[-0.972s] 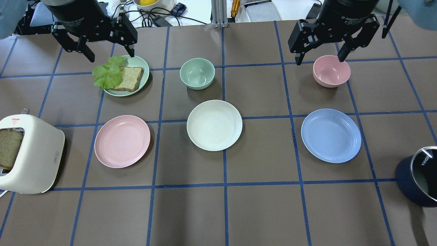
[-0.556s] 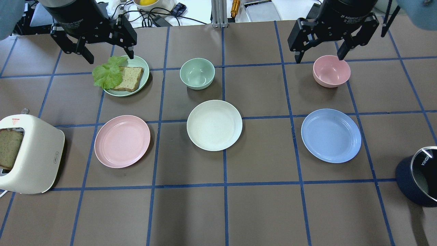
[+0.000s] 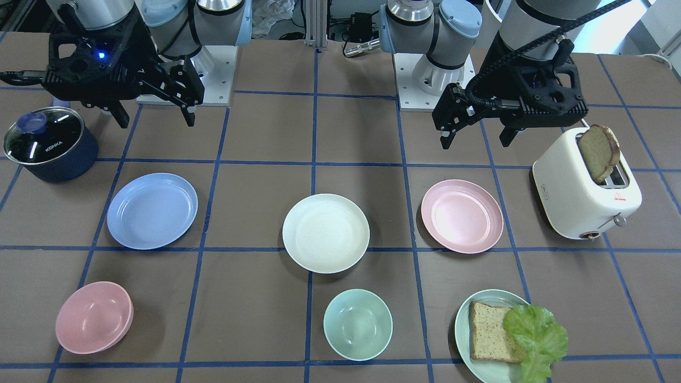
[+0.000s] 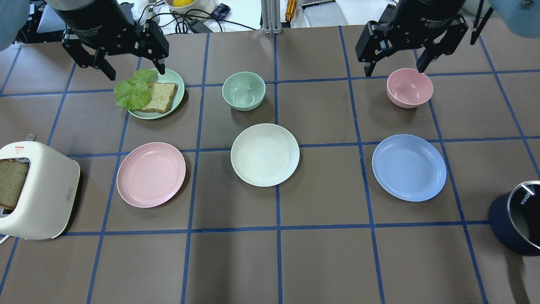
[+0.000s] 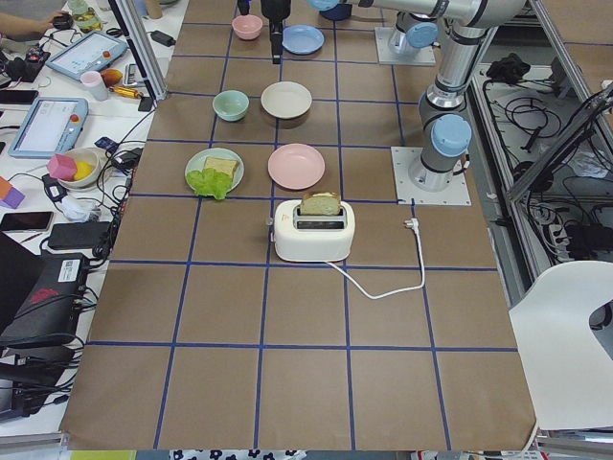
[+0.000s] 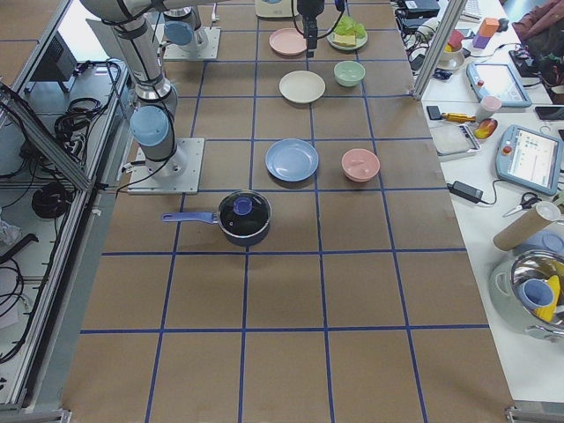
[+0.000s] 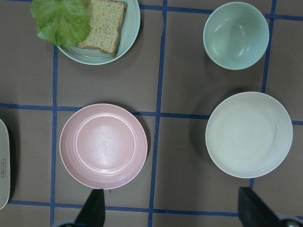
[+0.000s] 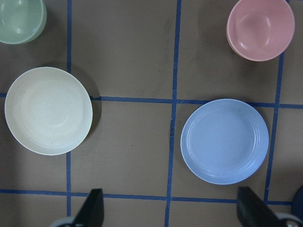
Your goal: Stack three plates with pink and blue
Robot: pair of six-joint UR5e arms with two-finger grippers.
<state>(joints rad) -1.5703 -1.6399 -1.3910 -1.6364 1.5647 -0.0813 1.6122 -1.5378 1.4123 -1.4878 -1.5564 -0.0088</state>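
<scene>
Left gripper (image 3: 475, 141): hung up high over the left side of the table (image 4: 320, 261), jaws spread wide, nothing in them. Its wrist view looked straight down on the pink and cream plates.
Right gripper (image 3: 157, 121): same deal on the right side, up in the air, jaws wide, holding nothing. Its wrist view looked down on the cream and blue plates.
Pink plate (image 4: 151, 175): flat on the table on the left, just beside the toaster (image 4: 42, 190), not touching it.
Cream plate (image 4: 265, 154): flat in the middle, between the other two, well apart from both.
Blue plate (image 4: 409, 167): flat on the right, nothing on it.
Stack: not started, all three sat in a row, each on its own.
Pink bowl (image 4: 409, 87): past the blue plate, on the side away from the robot.
Green bowl (image 4: 244, 90): past the cream plate, near it.
Green plate (image 4: 177, 82): carried bread and lettuce, past the pink plate.
Toaster: had a slice sticking out of its slot.
Pot (image 4: 517, 219): dark blue with a glass lid, at the right edge.
</scene>
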